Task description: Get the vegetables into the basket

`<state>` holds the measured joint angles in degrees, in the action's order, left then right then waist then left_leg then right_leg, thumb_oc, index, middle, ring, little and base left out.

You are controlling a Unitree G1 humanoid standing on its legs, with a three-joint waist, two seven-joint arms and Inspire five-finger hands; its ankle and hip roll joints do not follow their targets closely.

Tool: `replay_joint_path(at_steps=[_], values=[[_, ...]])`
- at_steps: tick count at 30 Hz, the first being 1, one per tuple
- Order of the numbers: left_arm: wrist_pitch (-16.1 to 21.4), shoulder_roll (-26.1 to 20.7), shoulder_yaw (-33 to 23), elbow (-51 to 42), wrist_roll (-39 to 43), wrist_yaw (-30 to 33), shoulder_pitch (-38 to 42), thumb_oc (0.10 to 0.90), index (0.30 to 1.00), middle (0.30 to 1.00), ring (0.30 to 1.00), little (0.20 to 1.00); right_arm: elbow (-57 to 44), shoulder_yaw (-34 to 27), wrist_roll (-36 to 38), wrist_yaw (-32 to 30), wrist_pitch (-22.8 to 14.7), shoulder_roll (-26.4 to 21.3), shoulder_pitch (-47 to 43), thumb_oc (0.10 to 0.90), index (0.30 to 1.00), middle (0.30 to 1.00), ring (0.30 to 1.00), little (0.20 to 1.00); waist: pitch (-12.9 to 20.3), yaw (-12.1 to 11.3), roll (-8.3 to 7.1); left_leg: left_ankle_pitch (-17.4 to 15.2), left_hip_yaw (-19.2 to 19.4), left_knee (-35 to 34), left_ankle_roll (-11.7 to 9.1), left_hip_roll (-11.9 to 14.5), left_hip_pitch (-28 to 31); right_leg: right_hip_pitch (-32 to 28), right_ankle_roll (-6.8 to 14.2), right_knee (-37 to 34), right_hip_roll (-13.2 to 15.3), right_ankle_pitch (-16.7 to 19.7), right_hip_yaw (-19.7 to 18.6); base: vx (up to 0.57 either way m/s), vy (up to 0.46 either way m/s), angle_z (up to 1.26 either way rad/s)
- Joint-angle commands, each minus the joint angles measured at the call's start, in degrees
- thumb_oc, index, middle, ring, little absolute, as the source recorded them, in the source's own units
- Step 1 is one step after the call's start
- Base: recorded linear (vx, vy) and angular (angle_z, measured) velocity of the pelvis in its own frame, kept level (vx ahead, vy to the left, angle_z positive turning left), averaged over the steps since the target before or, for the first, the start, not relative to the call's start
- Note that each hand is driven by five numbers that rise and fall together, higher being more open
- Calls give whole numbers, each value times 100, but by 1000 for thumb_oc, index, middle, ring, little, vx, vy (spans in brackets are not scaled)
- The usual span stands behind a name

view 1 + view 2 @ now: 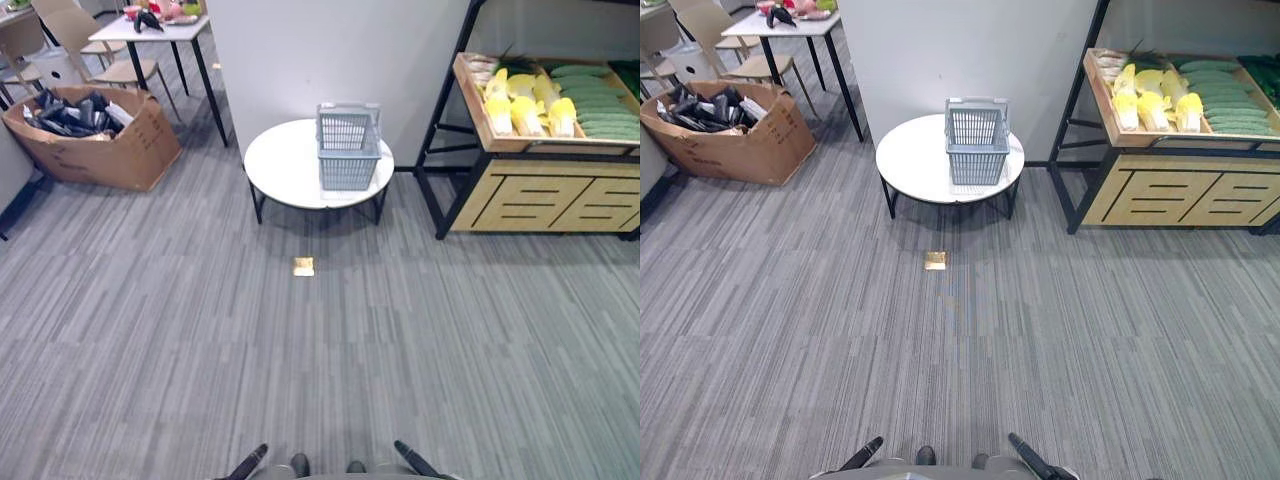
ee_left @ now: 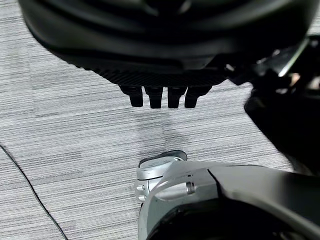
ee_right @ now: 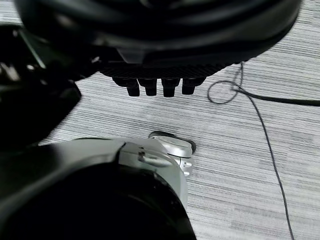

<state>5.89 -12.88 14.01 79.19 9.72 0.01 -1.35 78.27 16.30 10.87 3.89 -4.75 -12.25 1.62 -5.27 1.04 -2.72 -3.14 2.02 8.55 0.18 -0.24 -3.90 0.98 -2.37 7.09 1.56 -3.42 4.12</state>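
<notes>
A grey basket [image 1: 348, 147] stands upright on a round white table [image 1: 285, 168], toward the table's right half, its handle raised above it. Nothing can be seen inside it.

The vegetables lie on a shelf [image 1: 500, 190] to the right of the table, in a wooden tray [image 1: 478, 105] on its upper level. Yellow Chinese cabbage with pale stems sits in the tray's left part, and green cucumbers [image 1: 596, 105] are stacked just beside it on the right. Below the tray the shelf has pale wooden panels with dark slots.

A small gold plate [image 1: 303, 266] is set in the grey carpet [image 1: 200, 330] in front of the table. To the far left an open cardboard box [image 1: 95, 130] holds dark items, and behind it stand a white desk [image 1: 150, 30] and chairs [image 1: 85, 40].

No writing or label is legible on anything.

The left hand [image 2: 160, 75] hangs above the carpet, fingers [image 2: 155, 96] straight, side by side and holding nothing. The right hand [image 3: 155, 70] hangs likewise over the carpet, its fingers [image 3: 151, 86] straight, close together and empty. Both are well away from the basket and the shelf.
</notes>
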Motion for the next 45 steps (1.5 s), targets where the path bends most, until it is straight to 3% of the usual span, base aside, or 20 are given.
replay_joint_path(at_steps=[1,13,22,27,29,30,32,36,37,42,45], values=[[170,269,247,-100,-125,-17,281,900,1000,1000,1000,1000,108,150,-15,84,-167,-170,-256,900,1000,1000,1000,1000,-135,123,161,430,-215,-1355,-533,583,818,-352,1150,-1209,631,799,-267,11,0,9],[133,17,432,19,-994,49,477,900,1000,1000,1000,1000,-62,146,-151,245,-187,-368,-238,900,1000,1000,1000,1000,-89,294,163,327,33,-1355,-549,678,1021,-354,1119,-1209,533,747,-506,31,-10,-17],[135,15,356,14,-819,89,542,900,1000,1000,1000,1000,-57,70,-204,130,-192,-518,-340,900,1000,1000,1000,1000,-219,348,219,384,-12,-1355,-597,747,911,-268,1071,-1209,491,730,-528,1,-30,0],[121,-69,290,-21,-658,142,645,900,1000,1000,1000,1000,-62,-2,-125,66,-214,-642,-414,900,1000,1000,1000,1000,-407,402,296,542,-32,-1355,-652,943,815,143,915,-555,301,458,-567,-1,-113,2],[128,-82,269,-58,-575,152,668,900,1000,1000,1000,1000,-66,10,-117,41,-224,-694,-439,900,1000,1000,1000,1000,-484,416,306,521,-25,-1085,-684,1002,687,240,830,-394,222,381,-619,32,-189,-1],[137,-79,229,-110,-468,159,691,900,1000,1000,1000,1000,-89,37,-114,35,-235,-719,-456,900,1000,1000,1000,1000,-553,403,298,558,-79,-558,-722,1032,447,252,736,-359,143,326,-670,44,-301,5],[183,-37,296,-261,-287,143,817,900,1000,1000,1000,1000,-106,57,-44,24,-257,-802,-508,900,1000,1000,1000,1000,-835,350,259,851,-573,618,-759,774,-139,238,590,-233,80,251,-685,58,-248,4],[222,-62,344,-285,-181,188,903,900,1000,1000,1000,1000,-46,-19,62,-15,-257,-842,-547,900,1000,1000,1000,1000,-878,343,294,854,-573,-16,-662,738,-525,165,664,-299,156,153,-709,118,33,-15],[237,-54,383,-285,-204,202,902,900,1000,1000,1000,1000,-57,-12,31,-33,-252,-861,-545,900,1000,1000,1000,1000,-865,315,361,1086,-500,-415,-671,876,-789,117,700,-318,169,92,-704,169,116,-2],[281,-25,481,-344,-254,192,872,900,1000,1000,1000,1000,-91,-53,13,-73,-264,-899,-526,900,1000,1000,1000,1000,-809,218,535,1547,-289,-1208,-796,942,-939,-219,822,-337,259,-135,-864,234,190,-5],[259,3,474,-275,-286,126,788,900,1000,1000,1000,1000,-69,-78,-67,-37,-245,-820,-446,900,1000,1000,1000,1000,-677,224,445,1353,-203,-1139,-686,851,-755,-421,978,-387,480,-141,-1078,298,296,-48]])
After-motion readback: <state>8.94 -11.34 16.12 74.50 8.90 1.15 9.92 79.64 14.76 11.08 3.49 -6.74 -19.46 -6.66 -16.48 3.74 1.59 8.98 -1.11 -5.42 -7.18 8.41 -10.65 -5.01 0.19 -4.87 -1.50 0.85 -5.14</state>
